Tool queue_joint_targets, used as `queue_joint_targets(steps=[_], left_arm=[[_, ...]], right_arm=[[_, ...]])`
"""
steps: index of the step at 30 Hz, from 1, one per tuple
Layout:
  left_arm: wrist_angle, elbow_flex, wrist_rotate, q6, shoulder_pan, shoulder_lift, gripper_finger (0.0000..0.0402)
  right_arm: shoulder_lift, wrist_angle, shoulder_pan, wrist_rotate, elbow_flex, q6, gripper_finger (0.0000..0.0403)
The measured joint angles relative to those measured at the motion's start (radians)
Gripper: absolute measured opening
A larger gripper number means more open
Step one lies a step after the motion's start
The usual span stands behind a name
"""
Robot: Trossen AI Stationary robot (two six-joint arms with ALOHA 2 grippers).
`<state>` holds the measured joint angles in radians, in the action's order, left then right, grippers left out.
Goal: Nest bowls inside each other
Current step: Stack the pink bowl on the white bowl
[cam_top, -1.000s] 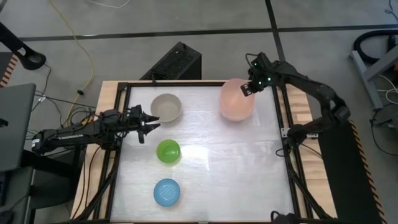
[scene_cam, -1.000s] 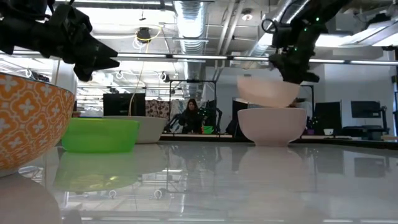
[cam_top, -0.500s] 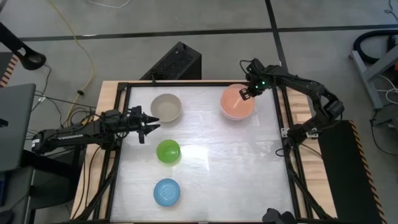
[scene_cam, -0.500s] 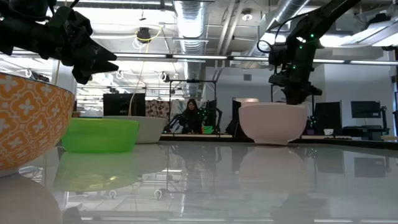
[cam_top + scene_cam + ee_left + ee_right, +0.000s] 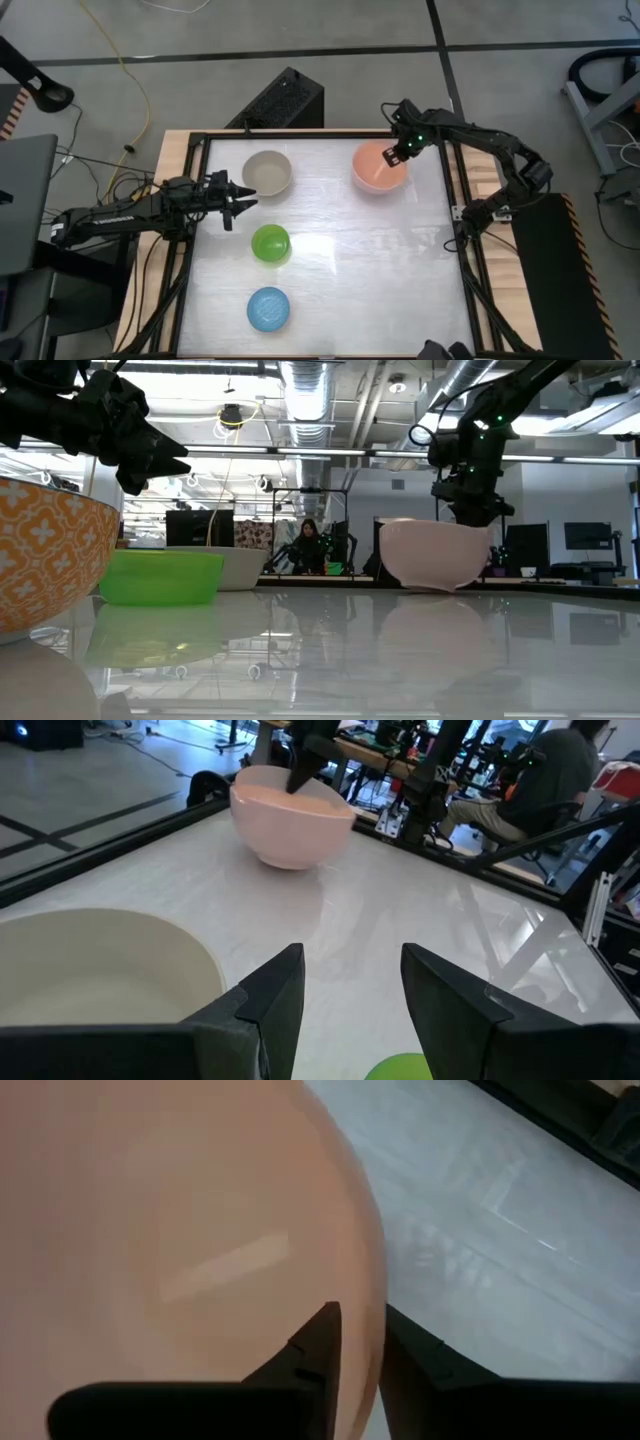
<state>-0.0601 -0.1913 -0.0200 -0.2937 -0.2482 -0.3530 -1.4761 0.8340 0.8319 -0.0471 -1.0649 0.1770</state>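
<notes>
The salmon-pink bowl (image 5: 378,168) sits inside the cream-white bowl (image 5: 432,560) at the table's far right; in the low view the pair leans a little. My right gripper (image 5: 362,1330) points steeply down at the salmon bowl's far-right rim. Its fingers are parted, one inside the bowl and one outside. My left gripper (image 5: 243,198) hovers open at the left, just near of the grey-beige bowl (image 5: 267,173). The green bowl (image 5: 270,243) and the light blue bowl (image 5: 269,309) stand on the table, toward its near edge. My right gripper straddles the salmon bowl's far-right rim (image 5: 378,1295) from above, with the inner finger (image 5: 315,1345) over the hollow and the outer one beside the wall. The gap between the fingers is wider than the wall. Whether either finger still touches the rim, I cannot tell.
A black frame (image 5: 320,133) runs around the tabletop. A black box (image 5: 285,100) stands beyond the far edge. Bare table lies in the middle and toward the near right (image 5: 390,270). People sit in the room behind (image 5: 308,545).
My right gripper has come down with the salmon bowl, which hung tilted above the cream-white bowl and now sits inside it. In the last half second the nested pair has shifted slightly and tipped a little.
</notes>
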Motion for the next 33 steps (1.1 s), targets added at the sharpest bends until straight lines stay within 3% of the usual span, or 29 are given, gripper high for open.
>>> queue_joint_targets(steps=[17, 22, 25, 29, 33], left_arm=[[0.0, 0.0, -0.001, 0.001, 0.0, 0.0, 0.0158], [-0.001, 0.0, -0.011, 0.0, 0.0, 0.0, 0.0158], [-0.002, 0.0, -0.018, 0.0, 0.0, 0.0, 0.0158], [-0.002, 0.0, -0.02, -0.001, 0.0, 0.0, 0.0158], [-0.002, 0.0, -0.02, -0.003, 0.0, 0.0, 0.0158]], right_arm=[[0.058, 0.108, -0.069, 0.002, -0.122, -0.003, 0.011], [0.084, 0.125, -0.095, 0.053, -0.123, -0.011, 0.0107], [0.093, 0.127, -0.125, 0.055, -0.123, -0.024, 0.0085], [0.097, 0.109, -0.147, 0.05, -0.098, -0.046, 0.0019], [0.095, 0.053, -0.133, 0.055, -0.014, -0.041, 0.0012]])
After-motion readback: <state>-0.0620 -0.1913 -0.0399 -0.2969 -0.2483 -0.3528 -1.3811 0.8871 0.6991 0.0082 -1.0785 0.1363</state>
